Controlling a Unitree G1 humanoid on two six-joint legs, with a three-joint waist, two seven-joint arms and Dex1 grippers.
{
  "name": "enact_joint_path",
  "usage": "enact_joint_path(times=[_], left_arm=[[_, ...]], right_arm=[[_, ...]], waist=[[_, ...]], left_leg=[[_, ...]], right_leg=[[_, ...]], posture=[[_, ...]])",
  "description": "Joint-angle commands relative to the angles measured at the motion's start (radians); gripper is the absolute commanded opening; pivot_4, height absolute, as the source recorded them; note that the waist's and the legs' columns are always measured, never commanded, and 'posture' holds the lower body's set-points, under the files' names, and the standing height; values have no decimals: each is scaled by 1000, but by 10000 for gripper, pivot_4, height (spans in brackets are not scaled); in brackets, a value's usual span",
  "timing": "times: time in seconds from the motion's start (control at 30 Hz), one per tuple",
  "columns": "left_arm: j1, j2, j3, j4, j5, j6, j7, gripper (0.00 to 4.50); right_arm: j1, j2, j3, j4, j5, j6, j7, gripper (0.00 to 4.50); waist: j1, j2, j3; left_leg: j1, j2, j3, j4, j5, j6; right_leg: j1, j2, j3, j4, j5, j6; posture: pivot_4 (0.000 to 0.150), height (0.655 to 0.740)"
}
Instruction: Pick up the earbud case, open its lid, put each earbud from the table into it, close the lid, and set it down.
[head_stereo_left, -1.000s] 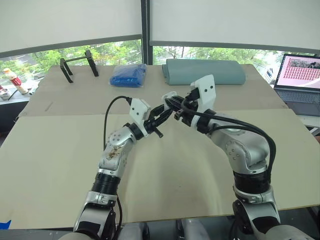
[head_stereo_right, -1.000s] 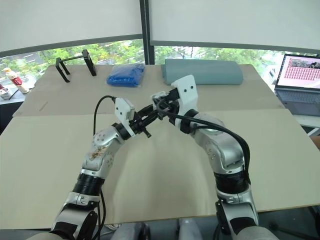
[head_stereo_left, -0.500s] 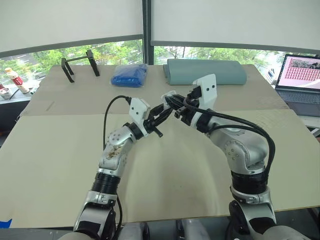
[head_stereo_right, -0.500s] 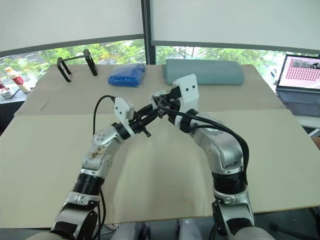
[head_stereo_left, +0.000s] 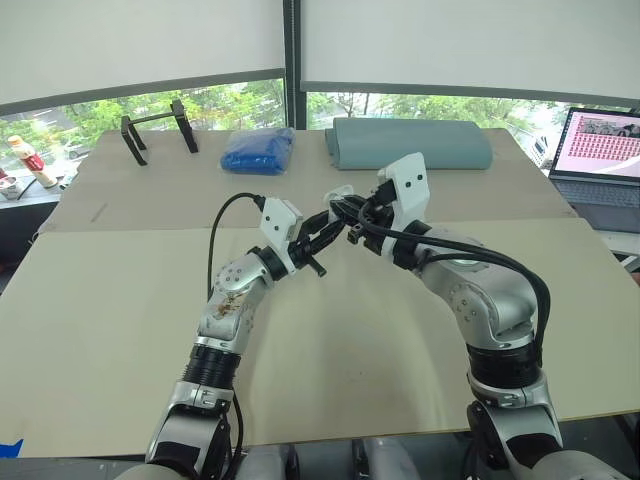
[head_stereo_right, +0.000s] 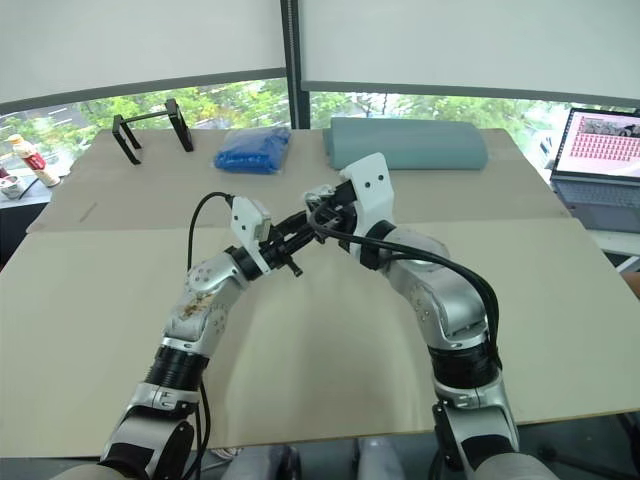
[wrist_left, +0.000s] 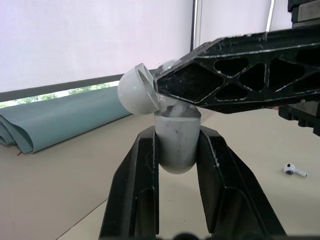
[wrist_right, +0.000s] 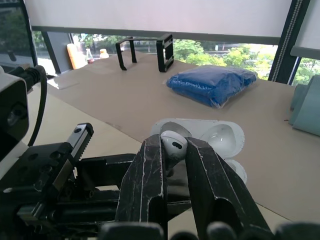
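My left gripper (head_stereo_left: 325, 226) is shut on the white earbud case (wrist_left: 176, 142), held upright above the middle of the table with its lid (wrist_left: 137, 95) hinged open. My right gripper (wrist_right: 172, 146) is shut on a white earbud (wrist_right: 172, 141) right at the open top of the case (wrist_right: 222, 137); one of its fingers (wrist_left: 235, 85) crosses over the case mouth. In the eye views the two grippers meet tip to tip, the right gripper (head_stereo_left: 347, 218) coming in from the right. A second earbud (wrist_left: 294, 170) lies on the table beyond.
Along the far side of the table lie a blue plastic bag (head_stereo_left: 257, 150), a teal rolled cloth (head_stereo_left: 410, 143) and a black stand (head_stereo_left: 158, 125). A laptop (head_stereo_left: 605, 150) sits at the far right, a bottle (head_stereo_left: 30, 162) at the far left.
The right gripper has edged slightly left toward the case mouth with the earbud. The left gripper holds the case still.
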Motion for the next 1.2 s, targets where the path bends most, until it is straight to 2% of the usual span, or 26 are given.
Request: enact_joint_path(times=[0.03, 0.13, 0.3, 0.63, 0.9, 1.17, 1.2], left_arm=[[-24, -7, -11, -41, -2, -34, -10, 5573], [-23, -8, -14, -42, -2, -35, -10, 5573], [-26, -10, -15, -38, -3, -36, -11, 5573], [-23, -10, -15, -37, -5, -34, -13, 5573], [-18, -6, -12, -38, -11, -28, -17, 5573], [-15, -3, -9, -43, -15, -22, -23, 5573], [-15, -2, -9, -43, -15, -22, -24, 5573]], right_arm=[[-7, -7, 9, -31, 2, 6, 13, 4868], [-5, -4, 6, -31, 3, 7, 9, 4868], [-11, 12, -11, -22, 9, 6, -3, 22394], [-18, 23, -70, -33, 51, 8, -7, 22394], [-52, 108, -212, -67, 204, 34, -54, 22394], [-44, 24, -214, -42, 220, 32, -36, 22394], [-41, 18, -206, -44, 220, 31, -32, 17310]], waist=[[0, 0, 0], [-1, 0, 0], [-1, 0, 0], [0, 0, 0], [-1, 0, 0], [-1, 0, 0], [-1, 0, 0]], left_leg=[[0, 0, 0, 0, 0, 0], [0, 0, 0, 0, 0, 0], [0, 0, 0, 0, 0, 0], [0, 0, 0, 0, 0, 0], [0, 0, 0, 0, 0, 0], [0, 0, 0, 0, 0, 0], [0, 0, 0, -1, 0, 0]], right_leg=[[0, 0, 0, 0, 0, 0], [0, 0, 0, 0, 0, 0], [0, 0, 0, 0, 0, 0], [0, 0, 0, 0, 0, 0], [0, 0, 0, 0, 0, 0], [0, 0, 0, 0, 0, 0], [0, 0, 0, 0, 0, 0]], posture=[[1500, 7400], [1500, 7400], [1500, 7400], [1500, 7400], [1500, 7400], [1500, 7400], [1500, 7400]])
